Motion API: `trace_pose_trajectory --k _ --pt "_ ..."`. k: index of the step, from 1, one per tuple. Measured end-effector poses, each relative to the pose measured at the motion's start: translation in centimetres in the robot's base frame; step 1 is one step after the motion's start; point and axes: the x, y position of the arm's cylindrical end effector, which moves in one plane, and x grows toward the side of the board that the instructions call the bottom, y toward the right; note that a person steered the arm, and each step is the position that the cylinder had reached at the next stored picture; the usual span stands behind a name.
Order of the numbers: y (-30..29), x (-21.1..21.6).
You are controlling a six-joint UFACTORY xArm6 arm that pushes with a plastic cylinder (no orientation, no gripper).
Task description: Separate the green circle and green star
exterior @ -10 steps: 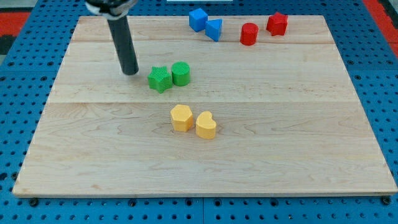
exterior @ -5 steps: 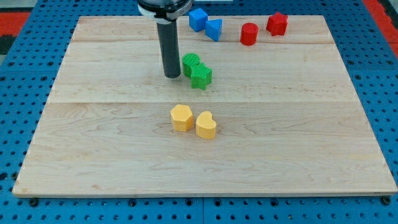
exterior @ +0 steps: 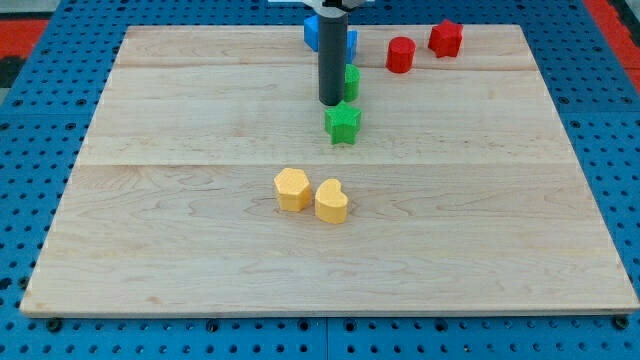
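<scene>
The green star [exterior: 343,122] lies on the wooden board just above its middle. The green circle [exterior: 351,81] is a little above the star, mostly hidden behind my rod, with a small gap between the two. My tip [exterior: 330,102] rests on the board right against the circle's left side and just above-left of the star.
Two blue blocks [exterior: 347,43] sit at the top behind my rod. A red cylinder [exterior: 401,54] and a red block [exterior: 445,38] sit at the top right. A yellow hexagon [exterior: 292,189] and a yellow heart [exterior: 331,201] touch near the board's middle.
My tip swept right and upward, pushing both green blocks rightward. The circle moved up toward the blue blocks; the star stayed lower, and they came apart.
</scene>
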Motion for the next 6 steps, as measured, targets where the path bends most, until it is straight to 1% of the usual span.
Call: trace_pose_trajectory --k 1,2,3,4,5,6 --pt "-1.8 -0.7" --pt "-1.2 -1.2" --pt "1.5 -1.2" --pt "-0.5 -0.9" --pt "-2.2 3.1" --pt "-2.2 5.8"
